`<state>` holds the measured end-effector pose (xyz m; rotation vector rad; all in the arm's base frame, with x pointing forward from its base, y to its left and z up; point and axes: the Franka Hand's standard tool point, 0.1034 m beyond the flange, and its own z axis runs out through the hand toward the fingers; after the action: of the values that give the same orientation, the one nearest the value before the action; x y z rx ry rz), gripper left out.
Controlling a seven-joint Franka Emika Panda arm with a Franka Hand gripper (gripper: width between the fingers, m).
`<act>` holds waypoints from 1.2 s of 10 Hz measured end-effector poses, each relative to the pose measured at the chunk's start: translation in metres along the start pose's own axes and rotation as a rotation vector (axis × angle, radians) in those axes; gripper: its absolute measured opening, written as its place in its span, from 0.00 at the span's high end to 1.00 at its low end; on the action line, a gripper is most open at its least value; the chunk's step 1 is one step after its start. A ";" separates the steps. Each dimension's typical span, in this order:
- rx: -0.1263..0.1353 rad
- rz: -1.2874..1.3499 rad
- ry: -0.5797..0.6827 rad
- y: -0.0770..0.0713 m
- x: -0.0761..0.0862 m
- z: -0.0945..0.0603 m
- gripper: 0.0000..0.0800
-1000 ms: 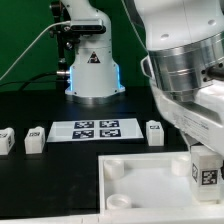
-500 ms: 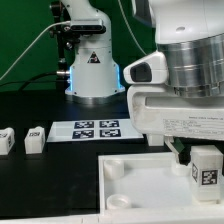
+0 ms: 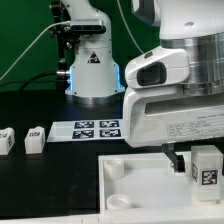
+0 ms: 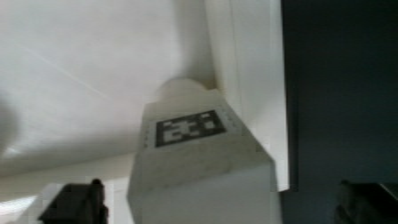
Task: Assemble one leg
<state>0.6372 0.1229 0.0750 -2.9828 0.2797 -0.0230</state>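
1. Tool [image 4: 217,203]: jaws wide, fingertips [image 4: 75,202] on either side of the leg [image 4: 187,130], w/ a gap on both sides, no contact seen.
2. Leg upright, tag facing the wrist cam. It stands at a near corner of the white panel [image 3: 150,180], twd the exterior view's right. Can't tell if it's seated.
3. Panel lies flat by the tabletop [image 3: 30,100] edge nearest the exterior cam.
4. Marker board [image 3: 97,128] mid-tabletop, just beyond the panel, not touching.
5. 2 other legs [image 3: 36,138] [image 3: 5,140] lying flat near the tabletop's edge at the exterior view's left, well apart from the tool.

The white leg [image 3: 205,160] carries a black-and-white patterned tag [image 3: 207,177]; the table [image 3: 30,100] is black.
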 end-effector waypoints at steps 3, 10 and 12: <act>0.001 0.163 -0.001 0.002 0.000 0.000 0.61; 0.077 1.070 -0.051 0.010 0.001 0.004 0.62; 0.111 1.335 -0.077 0.008 -0.001 0.006 0.62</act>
<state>0.6350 0.1167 0.0676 -2.0987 2.0038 0.2033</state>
